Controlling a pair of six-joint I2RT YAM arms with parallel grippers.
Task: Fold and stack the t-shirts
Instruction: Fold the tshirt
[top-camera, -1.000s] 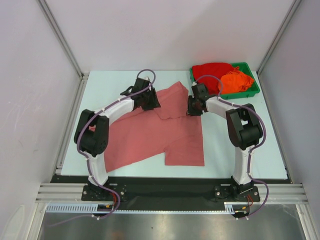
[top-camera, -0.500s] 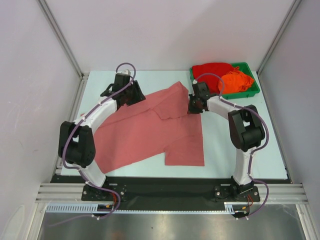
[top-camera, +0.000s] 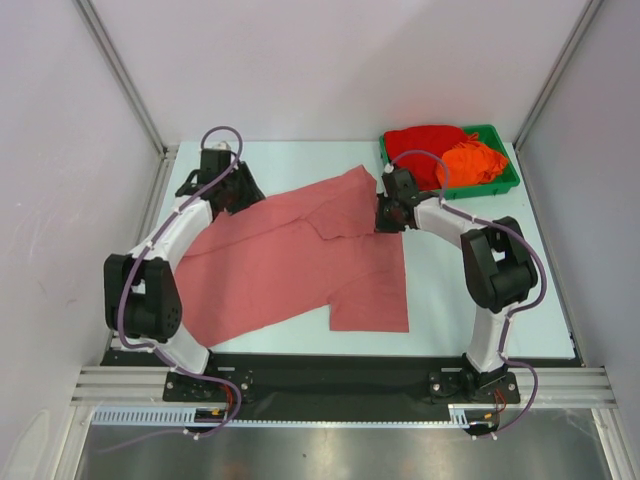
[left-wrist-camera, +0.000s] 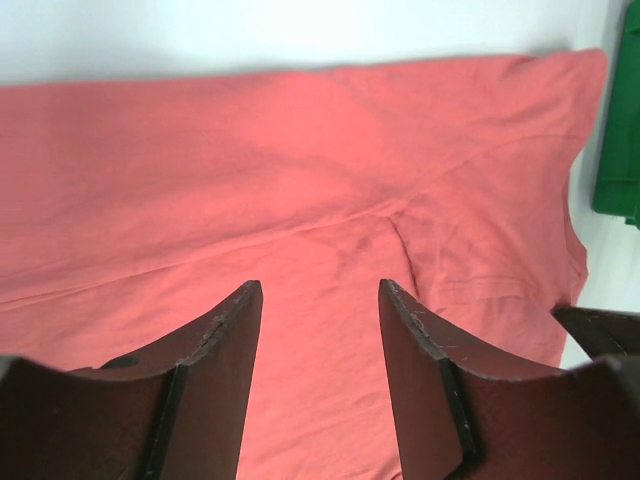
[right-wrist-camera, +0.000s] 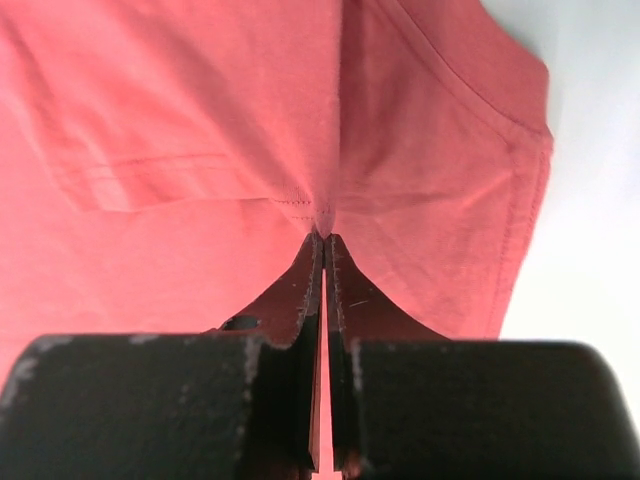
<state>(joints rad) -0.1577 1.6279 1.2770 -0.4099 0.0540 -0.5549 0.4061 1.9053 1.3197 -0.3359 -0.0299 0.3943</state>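
Cloth like that of the salmon t-shirt (top-camera: 300, 260) looks light, thin and limp. It should drape and crease wherever it is lifted, hold no shape of its own, and drag across the pale table (top-camera: 450, 290) rather than slide as a whole. A pinch at one spot will likely raise only a peak, so the sound places to take hold are hems, sleeve ends and corners, best two at once.

The shirt lies spread nearly flat in the middle of the table, matte and softly wrinkled, one short sleeve pointing to the near side. The stitched hem lines show in the right wrist view.

The right gripper (right-wrist-camera: 322, 240) is pinched tight on a small fold of the shirt near its right edge, and the cloth rises to a point between the jaws. The left gripper (left-wrist-camera: 320, 290) stands partly open over the shirt's far left edge and holds nothing.

The bright red t-shirt (top-camera: 425, 140) and the orange t-shirt (top-camera: 475, 160) sit bunched in the green tray (top-camera: 500, 185), a rigid plastic one, at the far right corner
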